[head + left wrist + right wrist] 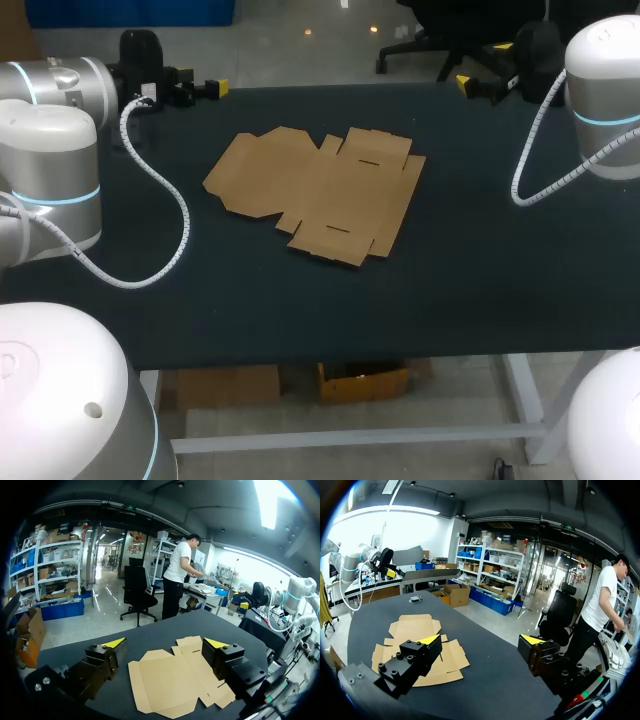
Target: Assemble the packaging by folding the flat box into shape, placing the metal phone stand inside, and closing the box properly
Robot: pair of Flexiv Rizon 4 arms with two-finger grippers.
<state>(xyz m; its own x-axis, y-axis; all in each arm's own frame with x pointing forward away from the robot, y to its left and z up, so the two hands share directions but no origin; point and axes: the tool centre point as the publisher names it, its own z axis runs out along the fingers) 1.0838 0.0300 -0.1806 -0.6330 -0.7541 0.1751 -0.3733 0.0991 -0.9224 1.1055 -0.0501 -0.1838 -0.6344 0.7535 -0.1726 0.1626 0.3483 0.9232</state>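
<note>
Flat box (315,190) lay unfolded, ready for folding; left gripper (165,642) and right gripper (480,639) hung clear of it, both spread and empty.

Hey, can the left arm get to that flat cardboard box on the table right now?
Probably yes. The left arm has its jaws open, and the flat box lies unfolded on the table ahead of them, with nothing in between.

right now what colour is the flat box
Plain brown cardboard; the flat box shows best in the head view.
</note>
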